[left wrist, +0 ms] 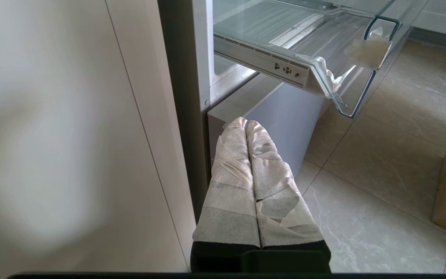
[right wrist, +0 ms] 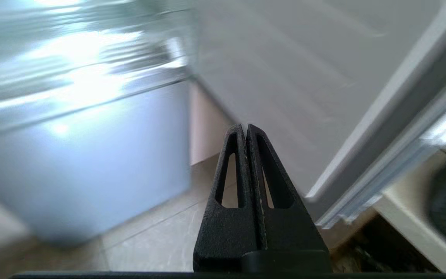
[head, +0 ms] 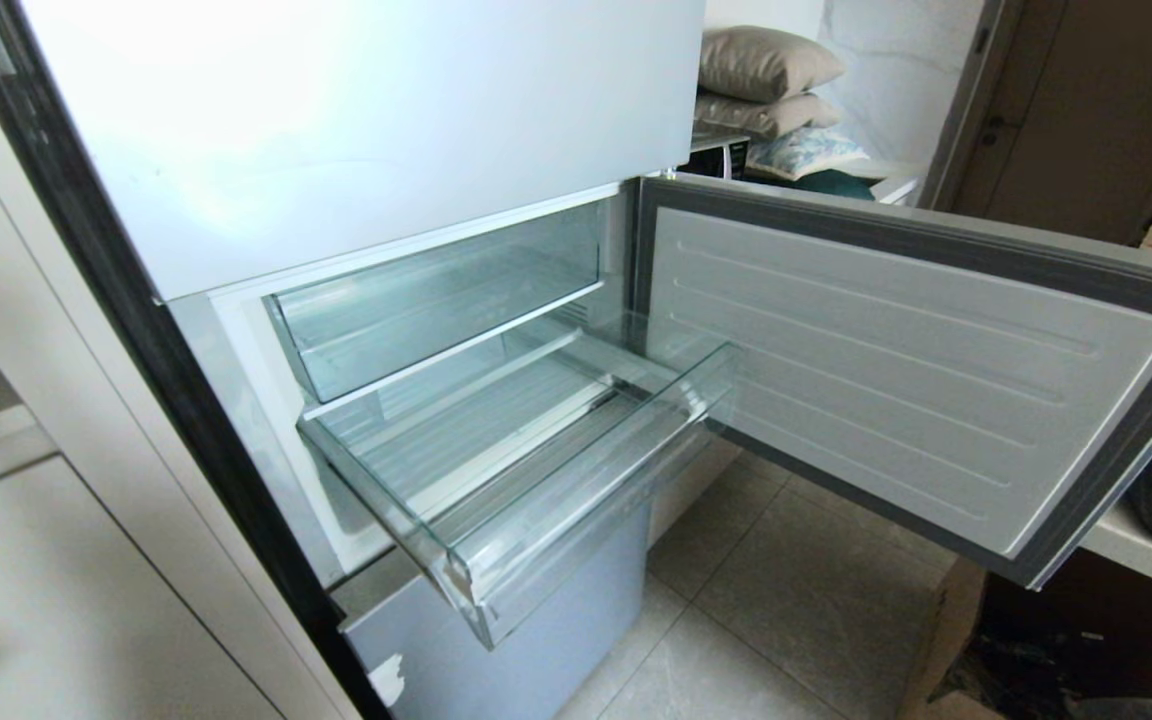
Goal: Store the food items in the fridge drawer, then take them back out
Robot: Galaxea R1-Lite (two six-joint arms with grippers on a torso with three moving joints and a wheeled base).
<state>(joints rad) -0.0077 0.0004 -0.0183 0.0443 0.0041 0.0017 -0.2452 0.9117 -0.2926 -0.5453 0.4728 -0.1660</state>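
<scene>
Fridge drawer [head: 496,450] stands pulled out with no food in view; right gripper [right wrist: 246,130], pinched shut and empty, should stay clear of the door [head: 896,370] when next reaching in.

You see the fridge drawer [head: 496,450] in clear, glossy plastic with a ribbed floor. The open door's liner [head: 886,360] looks like matt white ribbed plastic. Your left tool [left wrist: 246,123] has fingers wrapped in rough whitish tape; your right tool [right wrist: 245,127] is grainy matt black plastic. The floor tiles [head: 736,600] look smooth and faintly shiny.
</scene>
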